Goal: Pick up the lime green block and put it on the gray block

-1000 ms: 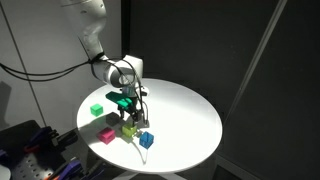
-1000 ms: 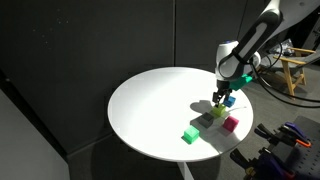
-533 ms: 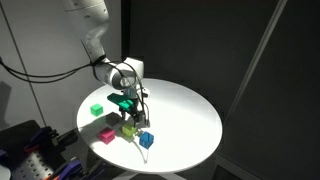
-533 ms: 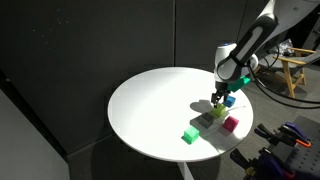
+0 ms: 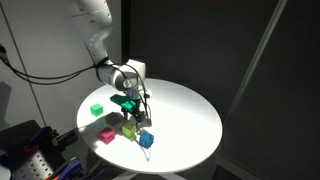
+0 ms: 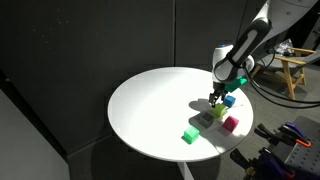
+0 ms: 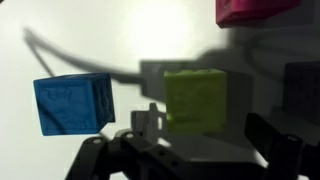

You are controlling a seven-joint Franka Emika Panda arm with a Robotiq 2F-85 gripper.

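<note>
Two neighbours, blue cube (image 7: 72, 103) and pink cube (image 7: 255, 10), flank the lime green block (image 7: 195, 97).

Round white table (image 5: 190, 115) at scene centre, top brightly lit, glare on near side; same table (image 6: 150, 110) shows soft shadows toward right edge. Black curtain (image 5: 200, 40) behind table, far side. Slanted grey pole (image 5: 266, 60) at right. Pale wall (image 5: 40, 40) at far left. Dark panel wall (image 6: 90, 40) with vertical seam. Wooden-legged furniture (image 6: 297, 70) at far right, type unclear. Floor dark, detail unclear
</note>
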